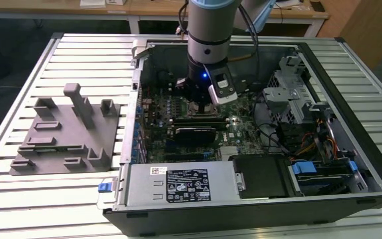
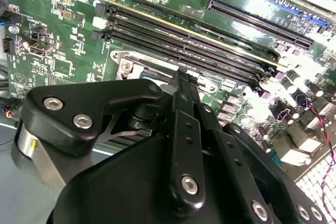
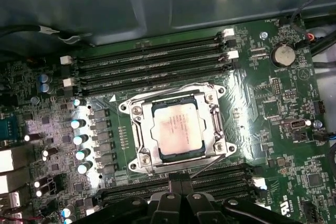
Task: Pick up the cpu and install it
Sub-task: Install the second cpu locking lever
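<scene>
Black linkages of the hand (image 3: 181, 190) were seen low in the first wrist view, drawn together and empty, since the cpu (image 3: 176, 128) was already seated centre-frame in its socket frame (image 3: 137, 153) on the motherboard (image 3: 294, 150).

My own arm (image 1: 208, 45) blocks the socket in the exterior view; my end effector (image 2: 181, 80) covers most of the socket frame (image 2: 152, 64) in the second wrist view, fingertips in view.

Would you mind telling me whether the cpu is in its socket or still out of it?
In: the first wrist view shows the cpu lying flat inside the socket frame on the motherboard.
</scene>
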{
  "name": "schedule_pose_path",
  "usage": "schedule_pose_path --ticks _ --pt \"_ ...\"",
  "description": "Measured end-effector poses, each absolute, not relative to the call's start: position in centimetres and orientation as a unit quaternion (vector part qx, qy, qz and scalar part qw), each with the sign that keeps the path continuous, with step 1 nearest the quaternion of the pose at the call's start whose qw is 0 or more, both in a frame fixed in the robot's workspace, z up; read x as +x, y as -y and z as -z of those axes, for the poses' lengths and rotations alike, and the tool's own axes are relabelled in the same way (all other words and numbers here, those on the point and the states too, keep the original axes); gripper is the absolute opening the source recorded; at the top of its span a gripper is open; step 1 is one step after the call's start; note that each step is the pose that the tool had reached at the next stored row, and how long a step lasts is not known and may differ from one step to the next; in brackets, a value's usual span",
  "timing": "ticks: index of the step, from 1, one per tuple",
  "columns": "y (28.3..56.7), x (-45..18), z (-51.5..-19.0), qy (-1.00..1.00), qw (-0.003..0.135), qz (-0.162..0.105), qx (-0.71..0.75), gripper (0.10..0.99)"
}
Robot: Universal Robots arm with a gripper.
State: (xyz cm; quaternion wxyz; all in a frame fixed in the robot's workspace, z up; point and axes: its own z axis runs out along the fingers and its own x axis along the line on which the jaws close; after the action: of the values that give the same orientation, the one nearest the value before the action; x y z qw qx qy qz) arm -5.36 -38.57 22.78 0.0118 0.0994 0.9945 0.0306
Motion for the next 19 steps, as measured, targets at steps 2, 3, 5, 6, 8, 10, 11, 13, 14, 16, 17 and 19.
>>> schedule_pose_path --ticks 2,3,5,6,8,10,11,13,14,16,17,19 --pt "38.83 -5.37 -22.76 -0.995 0.012 -0.032 0.099 0.106" --pt "38.94 -5.4 -22.73 -0.995 0.011 -0.033 0.098 0.106" --pt "39.09 -5.53 -22.63 -0.995 0.011 -0.035 0.097 0.106" --pt "39.12 -5.61 -22.58 -0.995 0.011 -0.036 0.096 0.106" --pt "39.12 -5.72 -22.45 -0.995 0.011 -0.038 0.094 0.106" --pt "39.13 -5.87 -22.33 -0.995 0.011 -0.039 0.093 0.106" --pt "39.13 -5.91 -22.28 -0.995 0.011 -0.039 0.092 0.106" --pt "39.13 -5.97 -22.21 -0.995 0.011 -0.039 0.091 0.106" --pt "39.13 -5.99 -22.18 -0.995 0.011 -0.039 0.091 0.106" --pt "39.13 -6.05 -22.11 -0.995 0.011 -0.039 0.09 0.106" --pt "39.13 -6.08 -22.07 -0.995 0.011 -0.039 0.089 0.106" --pt "39.13 -6.14 -22.01 -0.995 0.01 -0.039 0.088 0.106"
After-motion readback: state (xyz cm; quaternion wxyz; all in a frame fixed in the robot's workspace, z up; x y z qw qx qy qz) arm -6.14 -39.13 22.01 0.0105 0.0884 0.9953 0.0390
